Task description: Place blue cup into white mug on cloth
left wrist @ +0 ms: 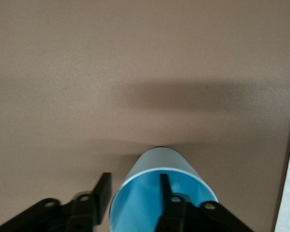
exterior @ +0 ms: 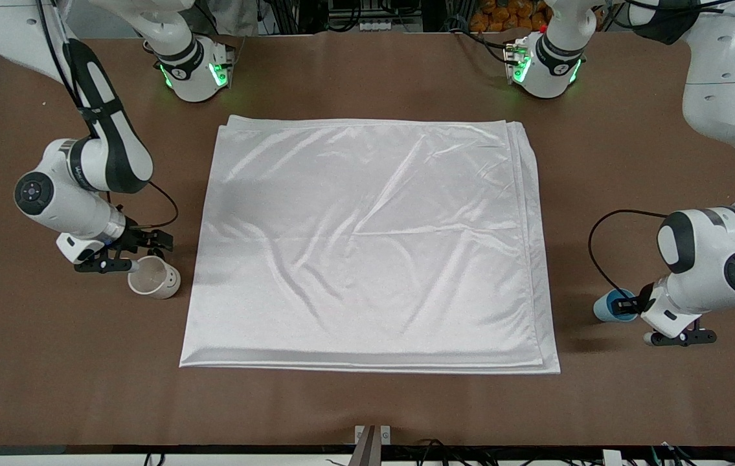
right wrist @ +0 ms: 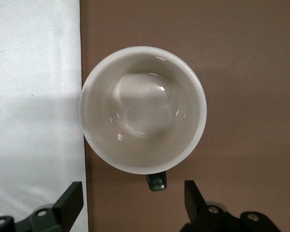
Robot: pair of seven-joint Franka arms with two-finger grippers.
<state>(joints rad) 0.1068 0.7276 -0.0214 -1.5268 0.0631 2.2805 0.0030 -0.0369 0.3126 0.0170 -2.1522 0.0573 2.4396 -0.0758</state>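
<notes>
Blue cup (exterior: 607, 306) on bare table off the left arm's end of the cloth (exterior: 367, 246), rim straddled by left gripper (left wrist: 135, 200), grip unconfirmed. White mug (exterior: 155, 278) off the cloth's right-arm end, beneath spread-fingered right gripper (right wrist: 133, 198).

- table (exterior: 367, 401): brown matte top, fills most of the front view
- orange items (exterior: 509, 13): piled past the table's edge, up by the arm bases
- cables (exterior: 445, 446): dark, along the table edge nearest the front camera
</notes>
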